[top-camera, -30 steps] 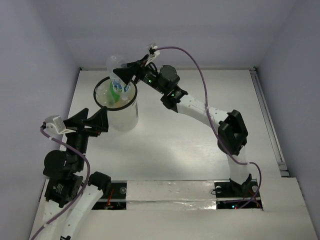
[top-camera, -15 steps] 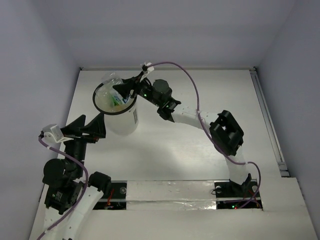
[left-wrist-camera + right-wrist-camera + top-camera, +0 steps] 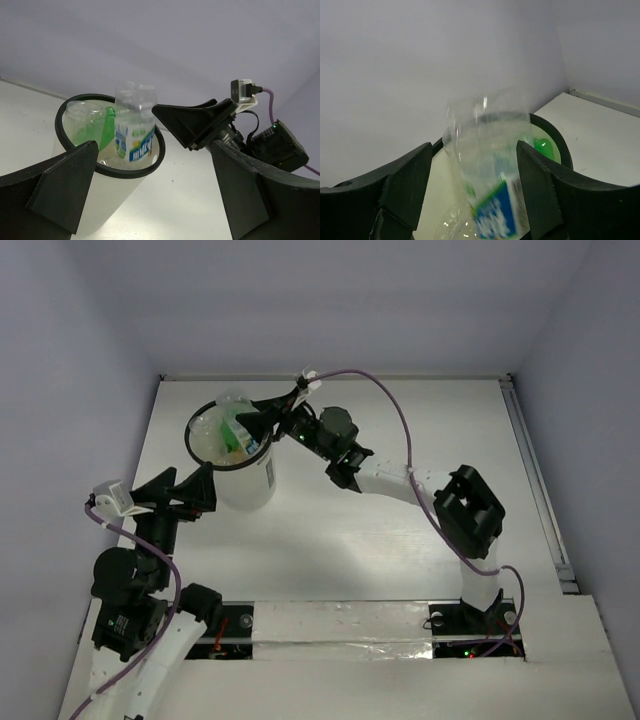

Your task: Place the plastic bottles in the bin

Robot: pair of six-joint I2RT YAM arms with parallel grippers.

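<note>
1. The right hand (image 3: 255, 418) reaches to the bin (image 3: 117, 205) from the far right side, with its fingertips at the black rim. Its fingers stand wide apart.
2. A clear bottle (image 3: 134, 125) with a blue-and-white label stands in the bin, its upper part above the rim. The right wrist view shows it blurred between the spread fingers. The left wrist view shows it just beside the nearer fingertip, resting among the other contents. We judge the right hand open and the bottle let go. We cannot tell whether a fingertip touches it.
3. A green bottle (image 3: 102, 135) leans inside the bin at the clear bottle's left. There is more clear plastic behind it.
4. We judge that the right hand sits low at the rim so that a bottle goes down inside the wall and does not bounce out.
5. The left hand (image 3: 188, 480) hovers fully open and empty, just beside the bin's near left wall and pointing at it. We judge that it is placed there to steady the bin or to wait its turn.
6. Every bottle we can find is in the bin. None shows on the surface (image 3: 350, 550).
7. Risk: the clear bottle stands tall and is loosely propped. A finger brushing it on the way out could tip it over the rim or nudge the light bin.
</note>
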